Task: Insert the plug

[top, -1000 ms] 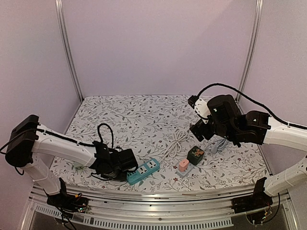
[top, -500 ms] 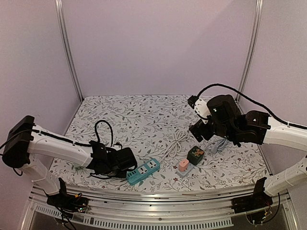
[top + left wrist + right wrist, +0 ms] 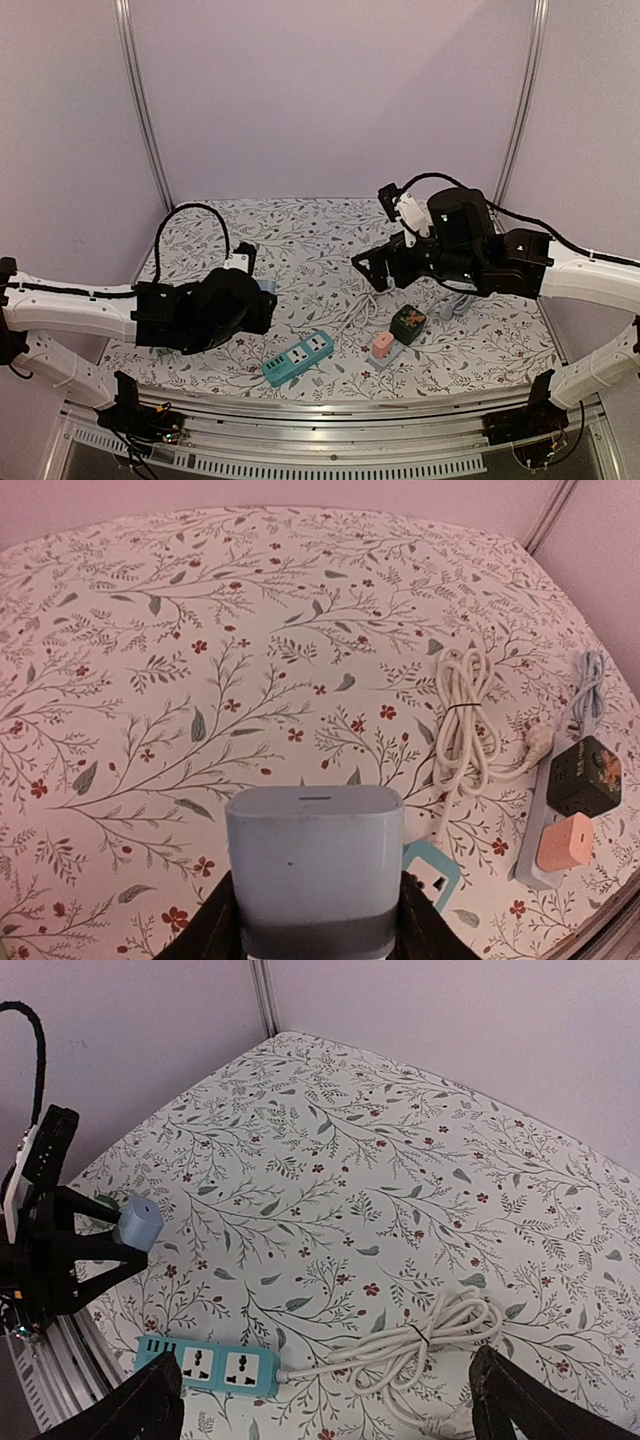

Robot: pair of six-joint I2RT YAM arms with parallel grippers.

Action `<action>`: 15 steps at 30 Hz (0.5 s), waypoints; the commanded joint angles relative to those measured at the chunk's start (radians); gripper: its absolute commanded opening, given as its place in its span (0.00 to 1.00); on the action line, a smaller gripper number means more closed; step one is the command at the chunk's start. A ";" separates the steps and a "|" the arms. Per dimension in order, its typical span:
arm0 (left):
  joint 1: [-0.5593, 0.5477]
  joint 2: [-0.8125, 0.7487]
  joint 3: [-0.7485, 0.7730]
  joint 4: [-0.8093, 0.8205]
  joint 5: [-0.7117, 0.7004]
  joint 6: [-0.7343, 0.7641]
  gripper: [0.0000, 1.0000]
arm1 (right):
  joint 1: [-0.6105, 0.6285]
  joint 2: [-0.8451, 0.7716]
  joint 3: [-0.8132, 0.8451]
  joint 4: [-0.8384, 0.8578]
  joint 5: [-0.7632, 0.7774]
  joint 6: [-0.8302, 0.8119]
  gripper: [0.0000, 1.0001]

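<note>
The pale blue plug (image 3: 313, 870) is clamped between the left jaws and held above the floral counter (image 3: 200, 630). In the top view, the teal power strip (image 3: 298, 358) is seen at about 5 o'clock from it. The right jaws are spread wide, with the coiled white cord (image 3: 430, 1335) seen below them. A grey strip (image 3: 388, 358) carrying pink and dark adapters is found at 3 o'clock of the teal one.

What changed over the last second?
Left gripper rose from the table beside the teal power strip, its jaws shut on the pale blue plug, now off the table. Right gripper swung left toward centre, jaws open. The strip, white cable coil, green cube and pink adapter stayed put.
</note>
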 commanded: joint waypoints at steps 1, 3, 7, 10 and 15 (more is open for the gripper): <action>0.005 -0.038 -0.030 0.284 -0.006 0.205 0.05 | 0.035 0.048 -0.022 0.190 -0.183 0.191 0.99; 0.008 -0.031 -0.028 0.348 0.017 0.266 0.05 | 0.056 0.082 -0.003 0.216 -0.214 0.224 0.98; 0.006 -0.026 -0.040 0.421 0.069 0.408 0.05 | 0.068 0.156 0.070 0.190 -0.385 0.257 0.97; 0.006 -0.035 -0.071 0.469 0.077 0.520 0.04 | 0.068 0.184 0.134 0.097 -0.420 0.254 0.97; 0.002 -0.058 -0.135 0.585 0.192 0.672 0.07 | 0.068 0.189 0.221 -0.063 -0.410 0.236 0.96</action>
